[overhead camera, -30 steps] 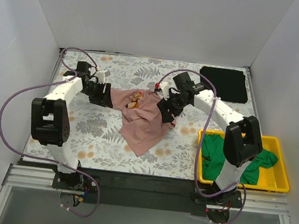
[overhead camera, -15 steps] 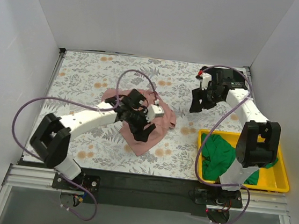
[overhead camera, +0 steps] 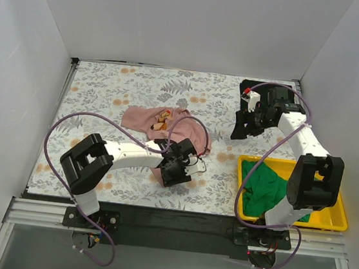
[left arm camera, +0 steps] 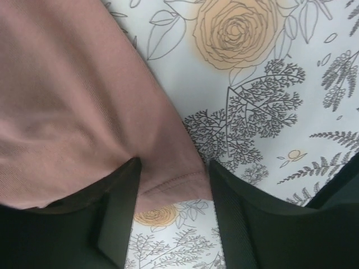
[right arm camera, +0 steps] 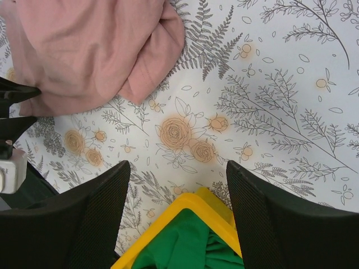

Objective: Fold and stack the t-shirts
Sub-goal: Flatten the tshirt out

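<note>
Fingers (left arm camera: 120, 224) of the left gripper (left arm camera: 175, 165) are spread and planted either side of a stitched hem, one on the cloth and one at its edge on the floral table covering (left arm camera: 269, 84); the cloth between them lies flat, not pinched, so that gripper is released; the hem belongs to the dusty pink t-shirt (left arm camera: 73, 84), soft and matte, a shallow crease running up from the left finger, its edge cutting diagonally across the wrist view; pull back to the overhead view and the pink shirt sits around the middle of the table, rumpled rather than folded, a small orange-and-brown print showing on its far part, a rounded lobe bulging toward the right, and a near corner reaching toward the front edge where the left arm bends across to meet it, a purple cable (overhead camera: 103, 118) looping over the arm; over to the right gripper (right arm camera: 178, 165), raised at the far right of the table, fingers wide apart with nothing between them, only flowers and fern sprigs below; under it pokes a corner of the yellow bin (right arm camera: 162, 221), and bunched inside is the bright green t-shirt (right arm camera: 185, 246), crumpled in deep folds; the bin stands at the near right, apart from the pink shirt.
</note>
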`<state>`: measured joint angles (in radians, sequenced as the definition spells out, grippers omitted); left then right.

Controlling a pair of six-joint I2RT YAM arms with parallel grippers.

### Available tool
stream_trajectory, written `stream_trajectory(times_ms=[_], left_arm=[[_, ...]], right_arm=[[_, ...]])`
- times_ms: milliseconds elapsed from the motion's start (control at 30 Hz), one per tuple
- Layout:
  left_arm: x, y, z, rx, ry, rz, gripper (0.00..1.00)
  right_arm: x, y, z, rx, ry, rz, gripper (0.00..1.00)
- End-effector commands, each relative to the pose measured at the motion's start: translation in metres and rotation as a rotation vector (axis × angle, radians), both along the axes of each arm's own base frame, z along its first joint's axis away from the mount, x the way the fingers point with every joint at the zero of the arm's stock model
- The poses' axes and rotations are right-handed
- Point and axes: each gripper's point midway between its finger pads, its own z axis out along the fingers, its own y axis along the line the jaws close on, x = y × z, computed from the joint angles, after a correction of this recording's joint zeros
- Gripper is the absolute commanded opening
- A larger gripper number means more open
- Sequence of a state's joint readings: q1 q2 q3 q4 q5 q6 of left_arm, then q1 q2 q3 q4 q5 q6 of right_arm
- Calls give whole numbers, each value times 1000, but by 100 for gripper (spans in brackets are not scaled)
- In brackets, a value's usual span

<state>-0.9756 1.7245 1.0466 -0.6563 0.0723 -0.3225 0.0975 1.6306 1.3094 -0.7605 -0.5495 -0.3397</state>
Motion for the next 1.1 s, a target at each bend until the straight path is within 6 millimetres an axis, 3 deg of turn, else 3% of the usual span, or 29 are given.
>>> stream_trajectory(times_ms=[0, 33, 67, 133, 167, 233, 267, 300, 333, 367, 400, 433, 500, 533, 600, 633, 667, 700, 833, 967, 1067], left_arm=[[-10, 27, -17, 126, -23, 18, 47], [-11, 28, -20, 130, -17, 35, 32], [-11, 27, -20, 126, -14, 42, 24], [-9, 17, -7, 90, -6, 60, 0], [0, -9, 22, -33, 13, 72, 0], [22, -35, 72, -182, 27, 119, 0], [67, -58, 136, -373, 3, 189, 0], [95, -59, 165, -441, -19, 252, 0], [120, -50, 188, -480, -31, 321, 0], [180, -26, 244, -596, -122, 440, 0], [205, -5, 262, -627, -168, 510, 0], [246, 46, 286, -667, -265, 636, 0], [279, 105, 323, -715, -403, 766, 0], [296, 153, 334, -719, -483, 858, 0], [300, 205, 341, -693, -576, 988, 0], [303, 247, 346, -689, -637, 1070, 0], [300, 259, 340, -681, -642, 1098, 0], [294, 267, 321, -646, -619, 1119, 0], [264, 276, 297, -586, -621, 1119, 0], [253, 290, 275, -523, -620, 1167, 0], [251, 301, 270, -498, -621, 1204, 0]], right_arm=[[-2, 2, -1, 25, 14, 11, 76], [-2, 3, -2, 24, 15, 14, 76], [-2, 2, -3, 21, 19, 15, 76], [-1, 1, -6, 12, 18, 16, 76], [0, 0, -9, 7, 19, 17, 77], [1, 1, -10, 7, 16, 22, 77], [3, 1, -11, 7, 18, 22, 78], [6, 1, -8, 10, 11, 21, 78], [9, 2, -7, 14, 8, 18, 79], [10, 3, -6, 16, 6, 18, 79], [12, 3, -4, 19, 2, 17, 80], [15, 4, -1, 22, -6, 16, 80], [18, 6, 1, 29, -8, 16, 80], [19, 7, 1, 33, -9, 17, 80], [20, 13, 3, 49, -6, 23, 80], [20, 15, 1, 51, 0, 28, 80], [20, 23, 0, 57, -4, 39, 80], [20, 28, -1, 59, -6, 50, 80], [21, 60, -13, 28, -39, 119, 78], [30, 99, -30, -95, -125, 203, 76], [32, 123, -39, -124, -132, 258, 69]])
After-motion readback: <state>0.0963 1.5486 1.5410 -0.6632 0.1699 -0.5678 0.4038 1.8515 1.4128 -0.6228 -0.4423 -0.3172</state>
